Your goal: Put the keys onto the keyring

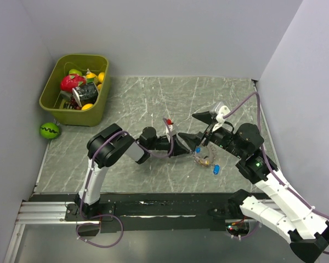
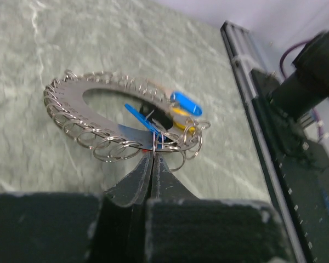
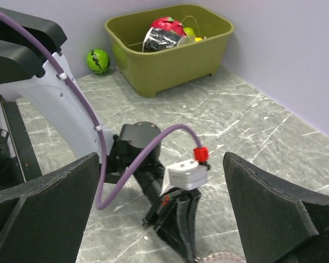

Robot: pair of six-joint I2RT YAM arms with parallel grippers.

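Clearly the keyring (image 2: 71,96) is flat silver fringed with wire loops; left pincer (image 2: 153,159) pinches blue-tagged key (image 2: 140,118), right pincer (image 3: 160,164) gapes.

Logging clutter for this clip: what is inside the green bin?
The green bin holds a red fruit, a dark can and yellow fruit pieces. Anything beneath them is covered.

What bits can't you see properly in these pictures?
1. Top view: the keyring is too small to count its keys.
2. Left wrist view: the left gripper hides, with its own shut jaws, what exactly they pinch at the keyring's edge. The yellow tag is blurred and sits partly behind the keyring's rim.
3. Right wrist view: the bottom edge cuts off all but a sliver of the keyring.
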